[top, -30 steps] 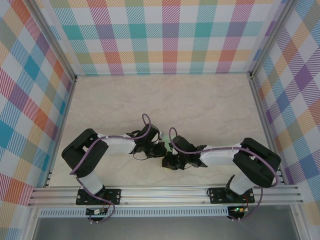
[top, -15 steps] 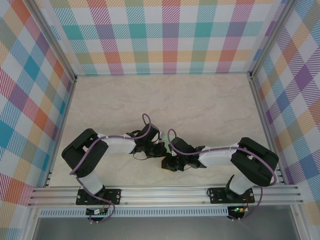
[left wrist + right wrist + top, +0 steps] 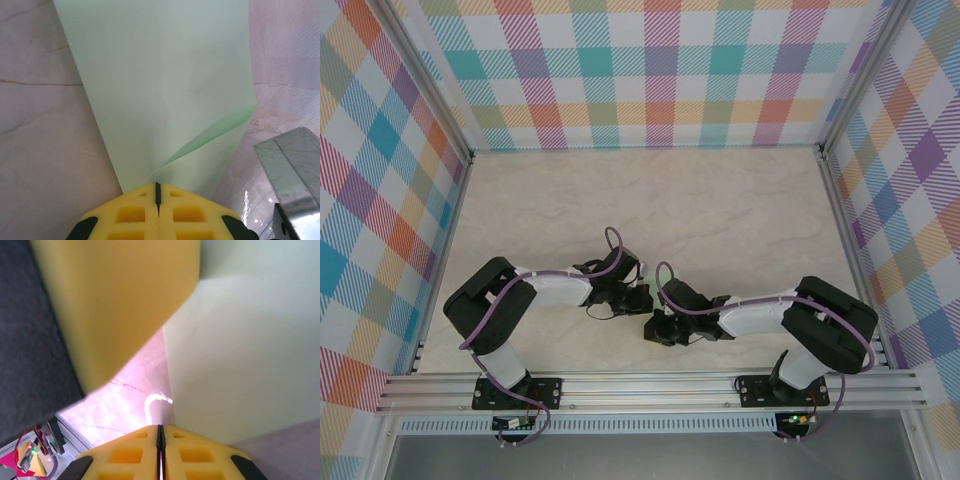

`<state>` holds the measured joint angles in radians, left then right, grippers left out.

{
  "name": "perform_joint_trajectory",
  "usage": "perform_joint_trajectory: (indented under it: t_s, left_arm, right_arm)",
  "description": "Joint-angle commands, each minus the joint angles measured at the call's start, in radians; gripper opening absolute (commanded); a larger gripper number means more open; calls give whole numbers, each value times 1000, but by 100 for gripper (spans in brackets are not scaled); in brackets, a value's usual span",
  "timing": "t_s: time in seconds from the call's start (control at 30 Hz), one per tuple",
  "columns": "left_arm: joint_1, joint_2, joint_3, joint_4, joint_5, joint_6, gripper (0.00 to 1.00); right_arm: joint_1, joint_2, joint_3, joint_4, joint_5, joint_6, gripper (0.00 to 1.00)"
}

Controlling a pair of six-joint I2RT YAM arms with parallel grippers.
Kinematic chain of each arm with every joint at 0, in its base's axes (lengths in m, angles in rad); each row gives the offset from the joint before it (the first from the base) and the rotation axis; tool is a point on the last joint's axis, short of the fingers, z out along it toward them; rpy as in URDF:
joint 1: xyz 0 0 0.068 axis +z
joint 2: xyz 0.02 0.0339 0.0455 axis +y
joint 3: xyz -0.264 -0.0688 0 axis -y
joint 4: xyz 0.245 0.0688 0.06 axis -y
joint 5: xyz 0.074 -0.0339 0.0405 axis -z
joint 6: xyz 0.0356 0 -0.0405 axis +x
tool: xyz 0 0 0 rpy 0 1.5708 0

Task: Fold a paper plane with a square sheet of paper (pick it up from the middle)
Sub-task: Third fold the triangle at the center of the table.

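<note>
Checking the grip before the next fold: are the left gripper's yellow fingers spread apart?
No: in the left wrist view the left gripper is shut to a thin seam, pinching the green paper.

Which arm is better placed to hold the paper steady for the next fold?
Left, probably. The left gripper is shut on the paper, which fans out from its tips. The right gripper is slightly open, by the paper's edge, but whether it grips anything is unclear.

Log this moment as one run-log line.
left gripper: shut on green paper | right gripper: slightly open at paper's edge, grip unclear | paper: partly folded, one flap raised
</note>
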<state>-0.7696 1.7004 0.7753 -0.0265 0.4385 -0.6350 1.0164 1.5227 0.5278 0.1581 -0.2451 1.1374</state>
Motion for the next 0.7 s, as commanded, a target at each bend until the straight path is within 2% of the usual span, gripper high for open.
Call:
perform_joint_trajectory:
  t_s: [0.0, 0.2, 0.47, 0.67]
  left_arm:
    - [4, 17, -7, -100, -49, 18, 2]
    - [3, 19, -8, -104, -50, 23, 2]
    - [3, 21, -9, -105, -45, 23, 2]
    - [3, 19, -8, -110, -47, 26, 2]
  right_arm:
    - [-4, -91, -16, -62, 63, -25, 12]
    - [-61, -171, -84, 27, 78, -30, 13]
    - [-67, -56, -102, 196, 20, -38, 12]
    - [-67, -43, -122, 102, 69, -38, 10]
